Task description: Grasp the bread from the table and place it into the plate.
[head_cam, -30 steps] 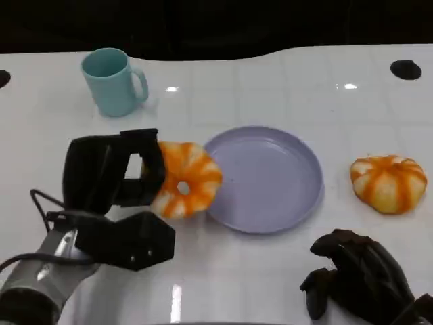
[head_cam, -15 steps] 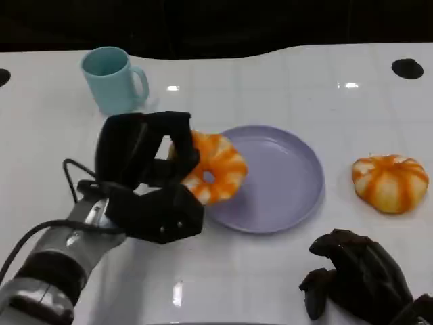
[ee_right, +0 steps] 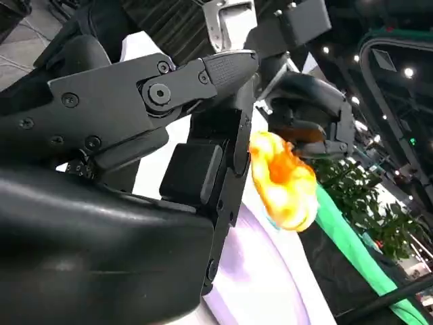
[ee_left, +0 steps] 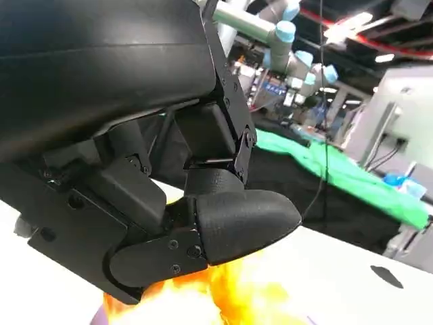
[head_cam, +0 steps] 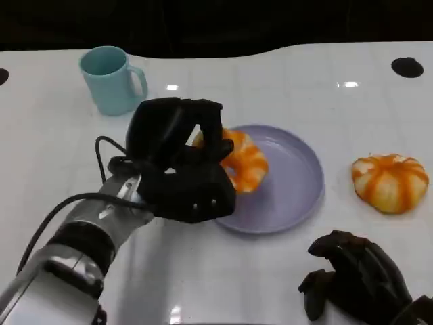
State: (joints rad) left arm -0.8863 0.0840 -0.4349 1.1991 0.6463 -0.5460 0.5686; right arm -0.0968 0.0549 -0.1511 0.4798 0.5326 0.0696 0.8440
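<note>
My left hand [head_cam: 179, 159] grips an orange-and-white striped bread [head_cam: 247, 162] and holds it over the left part of the purple plate [head_cam: 291, 183]. In the left wrist view the bread [ee_left: 223, 298] glows orange just under the black fingers [ee_left: 230, 220]. The right wrist view shows the same bread [ee_right: 283, 179] held by the left hand [ee_right: 311, 112] above the plate [ee_right: 243, 271]. My right hand [head_cam: 355, 281] rests on the table near the front right, fingers curled in with nothing in them. The bread does not touch the plate.
A second striped bread [head_cam: 389, 181] lies on the white table to the right of the plate. A teal mug [head_cam: 111, 80] stands at the back left. A black round hole [head_cam: 406, 66] marks the table's far right.
My left hand has carried the bread to the right and a little further back, from beside the plate's left rim to over the plate. The right hand has not moved.
</note>
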